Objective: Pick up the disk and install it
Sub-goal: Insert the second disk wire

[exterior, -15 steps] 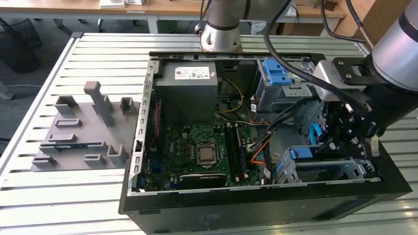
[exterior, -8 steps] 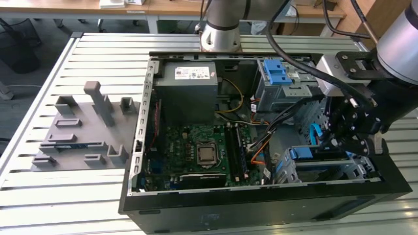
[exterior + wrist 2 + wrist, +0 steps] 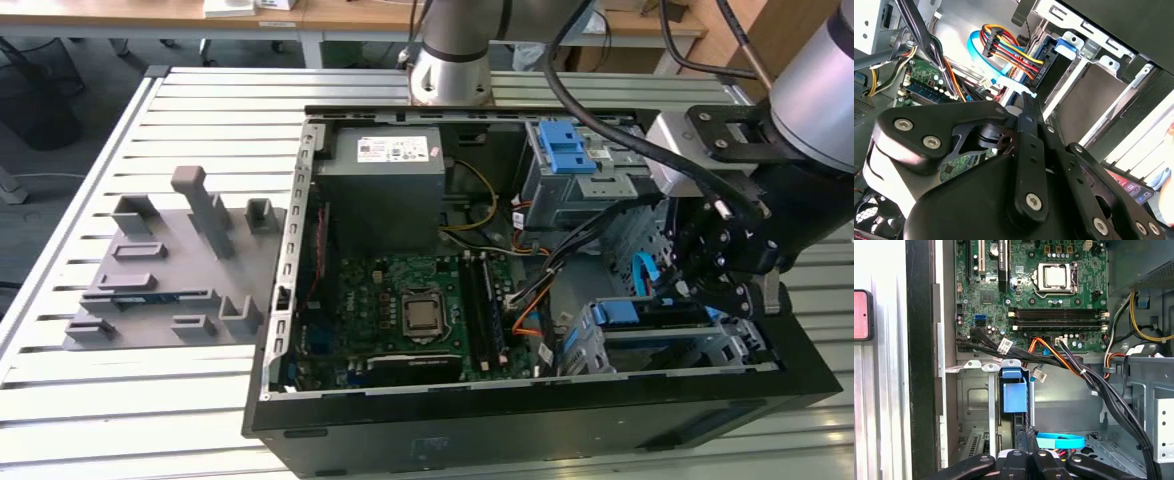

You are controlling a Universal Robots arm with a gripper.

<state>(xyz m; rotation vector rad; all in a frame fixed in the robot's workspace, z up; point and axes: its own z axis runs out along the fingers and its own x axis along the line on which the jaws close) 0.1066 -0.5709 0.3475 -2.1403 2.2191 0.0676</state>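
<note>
— The disk (image 3: 651, 314): where does it sit?
— Upright on its edge in the silver metal cage (image 3: 971, 400), at the corner of the open computer case (image 3: 534, 405). In the first wrist view it shows edge-on: a thin dark slab topped by a smooth blue plastic rail tab (image 3: 1014, 390), boxy and glossy.

— And relative to the gripper (image 3: 731, 290)?
— Directly ahead of it, very close. In the first wrist view the gripper (image 3: 1026, 456) lines up with the disk's narrow edge; whether they touch, I cannot tell.

— Is it clenched or released?
— The gripper is shut; whether on anything, I cannot tell. The black, bolted linkage arms of the gripper (image 3: 1026, 107) cover the tip.

— What lies around them?
— A flat, light-blue ribbon cable (image 3: 1059, 442) curls just beside the gripper. Beyond the disk, a bundle of round black, orange and red wires (image 3: 1074, 365) crosses the cage's perforated sheet metal. Farther on lies the green motherboard (image 3: 1029, 285), flat and studded with slots and a square metal socket.

— Anything outside the case?
— Well away from the gripper, a matte grey moulded fixture (image 3: 174, 260) with upright posts rests on the ribbed aluminium table (image 3: 200, 100).
</note>
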